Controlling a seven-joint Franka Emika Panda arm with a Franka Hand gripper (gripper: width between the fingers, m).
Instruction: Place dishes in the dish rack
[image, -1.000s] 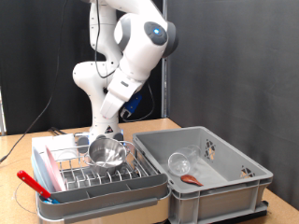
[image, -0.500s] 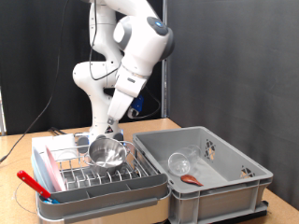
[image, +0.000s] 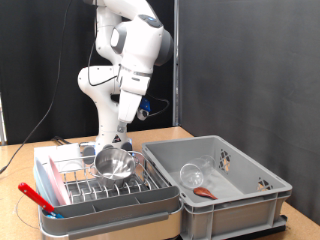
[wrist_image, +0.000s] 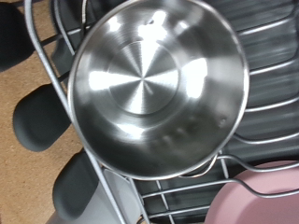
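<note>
The shiny steel bowl sits upright in the dish rack, a dark grey tray with a wire grid, at the exterior view's lower left. In the wrist view the bowl fills the frame, resting on the rack's wires. My gripper hangs just above the bowl, with nothing seen between its fingers. Its fingers do not show in the wrist view. The clear glass lies on its side in the grey crate, with the reddish-brown spoon beside it.
A pink flat piece stands at the rack's left end and also shows in the wrist view. A red-handled tool sticks out to the left. Black rounded pads lie beside the rack. A black curtain hangs behind.
The arm's upper joints have swung towards the exterior view's left and the hand has risen slightly. The bowl has stayed in the rack.
</note>
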